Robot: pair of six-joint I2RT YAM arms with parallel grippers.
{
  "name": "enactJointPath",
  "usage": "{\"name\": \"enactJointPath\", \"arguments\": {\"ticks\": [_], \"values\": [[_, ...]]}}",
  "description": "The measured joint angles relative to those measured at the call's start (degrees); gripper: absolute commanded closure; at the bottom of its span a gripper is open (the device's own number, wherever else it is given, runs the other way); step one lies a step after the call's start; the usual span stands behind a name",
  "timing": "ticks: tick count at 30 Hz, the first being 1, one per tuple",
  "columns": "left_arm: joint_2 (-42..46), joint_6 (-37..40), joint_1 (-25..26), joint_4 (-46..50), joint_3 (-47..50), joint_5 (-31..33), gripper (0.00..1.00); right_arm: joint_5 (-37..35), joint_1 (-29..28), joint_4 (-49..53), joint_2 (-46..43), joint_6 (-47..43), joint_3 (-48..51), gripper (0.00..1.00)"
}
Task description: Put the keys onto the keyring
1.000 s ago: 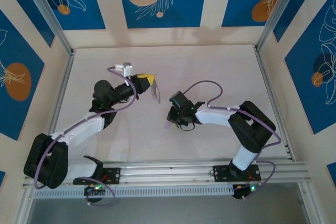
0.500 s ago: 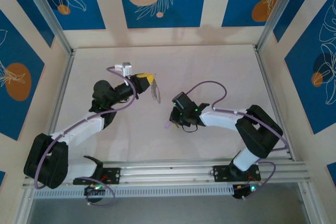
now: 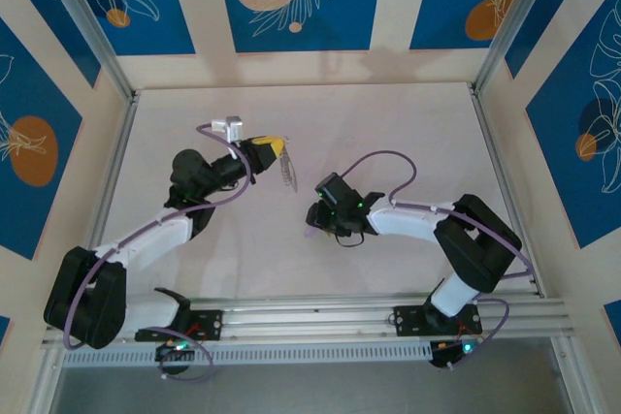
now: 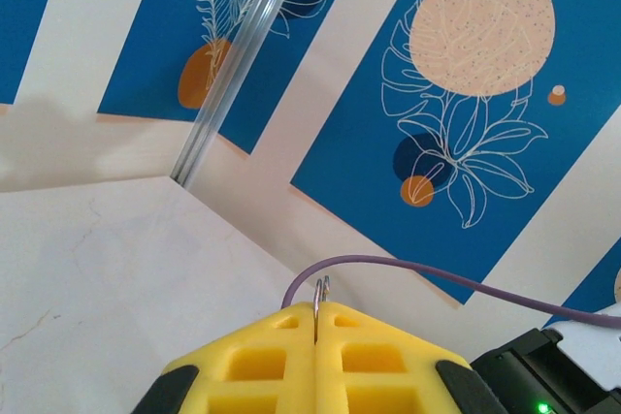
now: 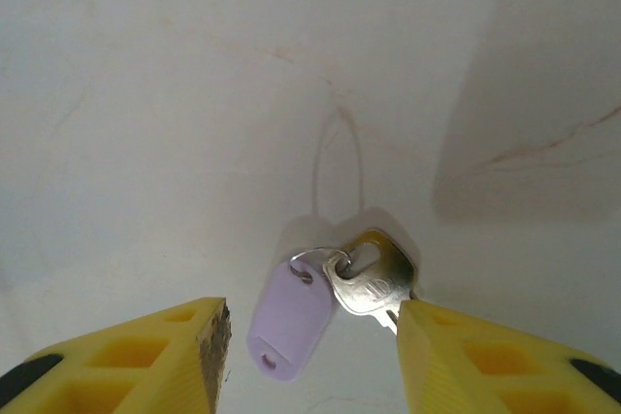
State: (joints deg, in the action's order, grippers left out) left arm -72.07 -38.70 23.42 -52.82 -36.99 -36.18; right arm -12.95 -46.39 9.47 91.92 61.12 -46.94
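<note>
Left jaws clamped on the keyring (image 3: pixel 287 172), right jaws parted around the key (image 5: pixel 369 280).
The left jaws' yellow pads (image 4: pixel 262 366) press flat together, and a thin end of the grey loop pokes out from between them. Seen from above, the loop sticks out past the pads toward the middle of the bench (image 3: pixel 408 123). To the right and nearer, the right jaws stand apart, a yellow finger on either side of the key. It lies on the bench with its lilac tag (image 5: pixel 291 319) on the left and its blade against the right finger.
</note>
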Motion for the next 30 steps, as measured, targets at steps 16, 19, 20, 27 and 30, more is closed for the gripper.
{"name": "enactJointPath", "arguments": {"ticks": [16, 19, 20, 27, 30], "values": [[0.8, -0.4, -0.7, -0.4, 1.0, -0.2, 1.00, -0.4, -0.4, -0.9, 2.4, 1.1, -0.6, 0.50], [0.8, -0.4, -0.8, -0.3, 1.0, -0.2, 1.00, -0.3, -0.3, -2.7, 3.1, 1.5, -0.8, 0.50], [0.8, -0.4, -0.8, -0.3, 1.0, -0.2, 1.00, -0.3, -0.2, -3.1, 3.3, 1.5, -0.9, 0.50], [1.2, -0.4, -0.8, -0.3, 1.0, -0.2, 1.00, -0.3, 1.0, -5.8, 4.8, 1.5, -1.6, 0.51], [1.2, -0.4, -0.8, -0.3, 1.0, -0.2, 1.00, -0.2, 1.9, -5.6, 5.0, 1.3, -2.2, 0.52]]}}
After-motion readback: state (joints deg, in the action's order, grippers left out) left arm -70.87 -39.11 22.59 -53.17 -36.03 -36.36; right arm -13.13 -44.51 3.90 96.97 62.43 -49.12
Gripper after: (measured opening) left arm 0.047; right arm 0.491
